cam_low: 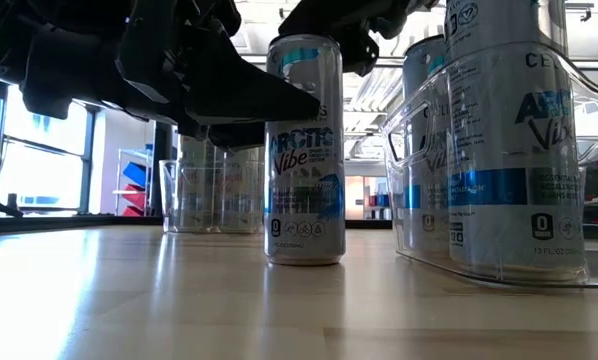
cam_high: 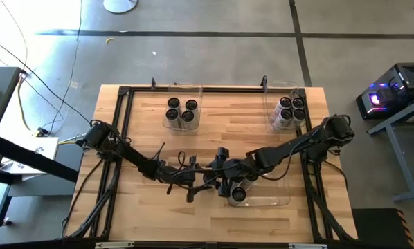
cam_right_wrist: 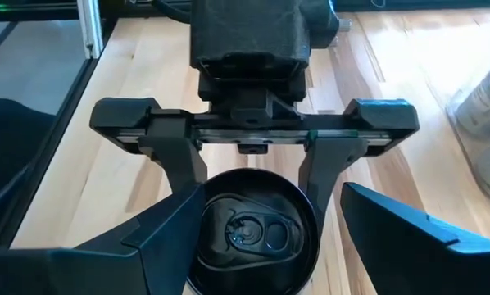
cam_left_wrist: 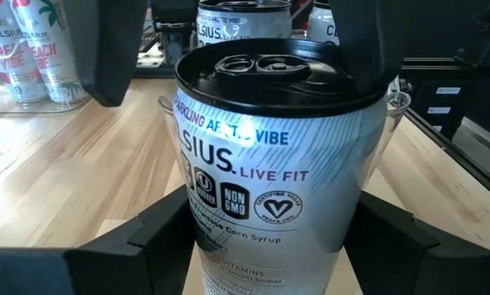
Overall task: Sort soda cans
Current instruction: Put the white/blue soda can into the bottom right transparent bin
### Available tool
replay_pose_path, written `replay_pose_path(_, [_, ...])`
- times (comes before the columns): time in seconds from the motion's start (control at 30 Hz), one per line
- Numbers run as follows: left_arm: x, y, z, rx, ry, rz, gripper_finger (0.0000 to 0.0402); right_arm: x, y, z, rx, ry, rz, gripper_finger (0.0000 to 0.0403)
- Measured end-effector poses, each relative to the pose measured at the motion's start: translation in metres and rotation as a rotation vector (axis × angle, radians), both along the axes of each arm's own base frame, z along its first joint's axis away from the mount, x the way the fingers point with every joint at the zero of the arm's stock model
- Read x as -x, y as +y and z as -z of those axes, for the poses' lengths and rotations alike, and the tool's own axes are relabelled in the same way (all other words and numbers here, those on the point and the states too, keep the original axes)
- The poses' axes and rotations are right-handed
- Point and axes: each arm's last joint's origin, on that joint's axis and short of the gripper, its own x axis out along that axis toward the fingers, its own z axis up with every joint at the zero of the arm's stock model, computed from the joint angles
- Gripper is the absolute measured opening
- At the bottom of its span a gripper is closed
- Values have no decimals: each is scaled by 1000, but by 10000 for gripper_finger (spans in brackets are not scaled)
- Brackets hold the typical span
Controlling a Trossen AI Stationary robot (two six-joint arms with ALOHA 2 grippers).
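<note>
both hands flank one upright can (cam_low: 305,150) beside a clear bin (cam_low: 499,250).

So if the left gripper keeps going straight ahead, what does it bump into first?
Most likely the soda can standing right between the fingers of the left gripper. Right behind that can, the right gripper faces it from the other side, though how close is hard to judge.

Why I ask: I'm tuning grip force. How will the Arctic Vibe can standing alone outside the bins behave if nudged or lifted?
The can is tall and slim, upright on the table, so a high push would probably tip it, and then it would roll. Its top looks unopened, so it is likely full and fairly heavy. The glossy sides may slip.
</note>
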Motion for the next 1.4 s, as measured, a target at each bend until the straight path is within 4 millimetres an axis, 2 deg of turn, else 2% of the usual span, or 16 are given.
replay_pose_path(0.27, [0, 0, 0, 14, 1, 1, 251, -3, 6, -17, 47, 30, -16, 287])
replay_pose_path(0.4, [-1, 1, -1, 22, -2, -13, 251, -4, 8, -27, 15, 36, -6, 287])
replay_pose_path(0.57, [-1, 1, 0, 20, 0, -16, 251, -4, 12, -23, -7, 59, 5, 287])
replay_pose_path(0.77, [0, 1, 1, 19, 6, -25, 251, -10, 14, -8, 33, 86, 36, 287])
replay_pose_path(0.9, [0, 1, 1, 19, 7, -25, 251, -10, 14, -7, 46, 86, 38, 287])
replay_pose_path(1.13, [0, 0, 1, 4, 11, -8, 251, -11, 21, -24, 96, 75, -20, 287])
replay_pose_path(1.23, [0, 0, 1, 4, 12, -6, 251, -12, 22, -34, 123, 59, 14, 287])
replay_pose_path(1.4, [0, 0, 1, 5, 12, -8, 251, -10, 21, -27, 142, 117, 16, 287])
